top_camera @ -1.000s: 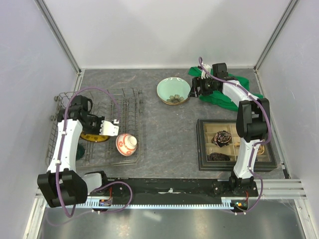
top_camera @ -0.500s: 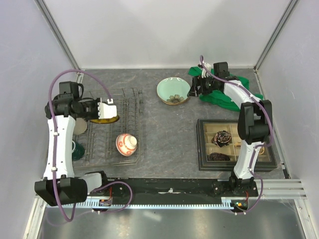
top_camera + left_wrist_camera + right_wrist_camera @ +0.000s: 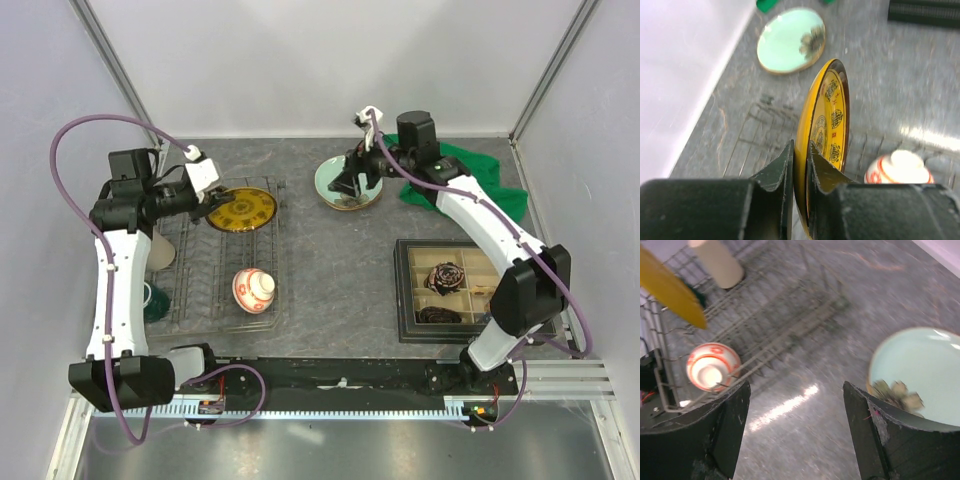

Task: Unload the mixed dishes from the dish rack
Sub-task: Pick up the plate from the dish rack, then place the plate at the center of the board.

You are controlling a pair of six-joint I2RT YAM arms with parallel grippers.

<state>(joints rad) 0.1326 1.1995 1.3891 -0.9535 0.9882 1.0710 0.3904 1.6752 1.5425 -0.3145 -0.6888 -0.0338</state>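
Over the dish rack point(image 3: 190, 300): the left hand point(image 3: 799, 150) held the yellow-gold patterned plate point(image 3: 243, 210) in the air, above the rack's far end.
Left hand's grip: both fingers pinched the plate's rim, one on each face, with the plate standing edge-on in the left wrist view.
Plate's markings: dark round emblems ringed the yellow face; too small and blurred to tell whether any was writing.
Right hand point(image 3: 796, 390): spread wide and holding nothing, it hung high above the table.
Pale green plate: flat on the table point(image 3: 330, 260) beyond the rack's far right corner, face up, a dark flower at its near edge.
Red-and-white patterned bowl point(image 3: 254, 288): in the rack's near right part, among the wires.
Plain beige cup point(image 3: 717, 260): at the rack's left side, partly hidden behind the left arm in the top view.
Dark green mug point(image 3: 153, 300): at the rack's near left edge, mostly hidden by the arm.
Black tray point(image 3: 405, 290): on the right of the table, dark items in two of its compartments.
Green cloth point(image 3: 480, 175): bunched at the far right, under the right arm.
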